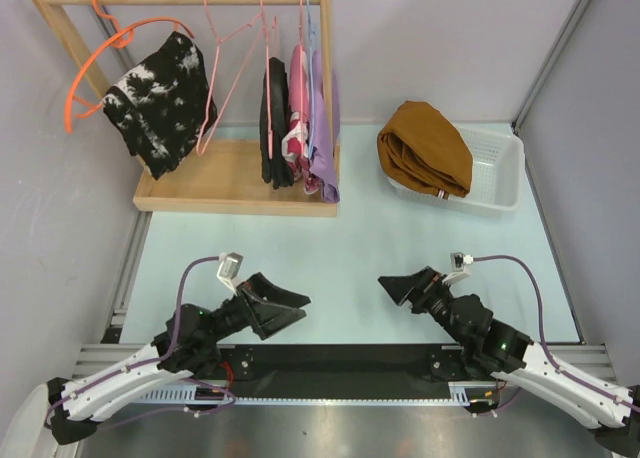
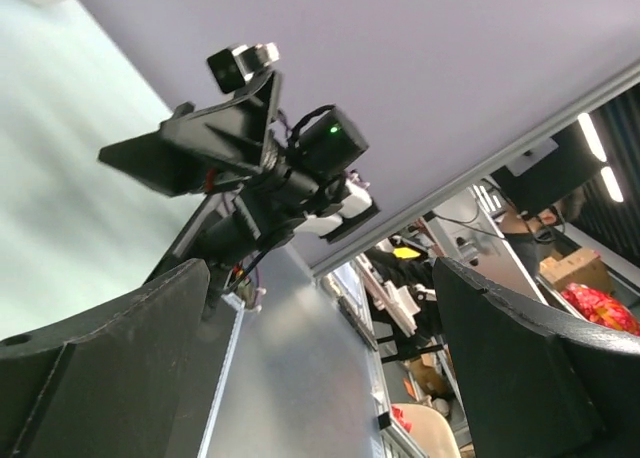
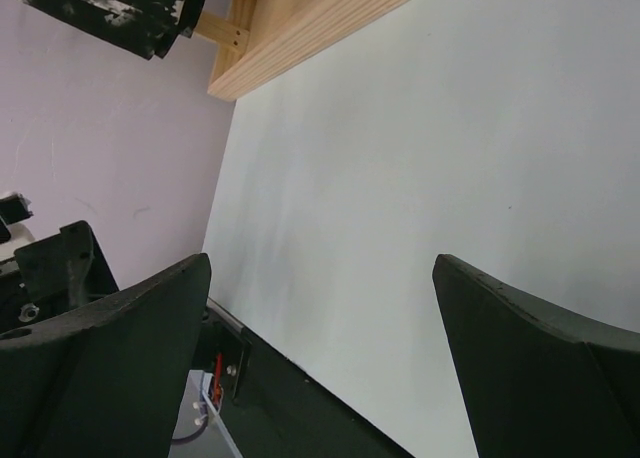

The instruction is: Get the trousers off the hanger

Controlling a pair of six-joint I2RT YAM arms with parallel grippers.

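The rust-brown trousers (image 1: 425, 148) lie heaped in a white basket (image 1: 497, 173) at the back right, off any hanger. The thin pink wire hanger (image 1: 228, 73) hangs bare on the wooden rail of the rack. My left gripper (image 1: 298, 308) moves high above the table near its front, open, with nothing between its fingers (image 2: 320, 268). My right gripper (image 1: 392, 288) sits opposite it, also open and empty (image 3: 322, 263), over bare table. Both are far from the trousers and the hanger.
A wooden rack (image 1: 235, 183) stands at the back left. It carries an orange round hanger (image 1: 95, 68) with a black-and-white garment (image 1: 160, 98), a dark garment (image 1: 274, 123), and pink and lilac clothes (image 1: 315, 128). The rack's base (image 3: 310, 28) shows in the right wrist view.
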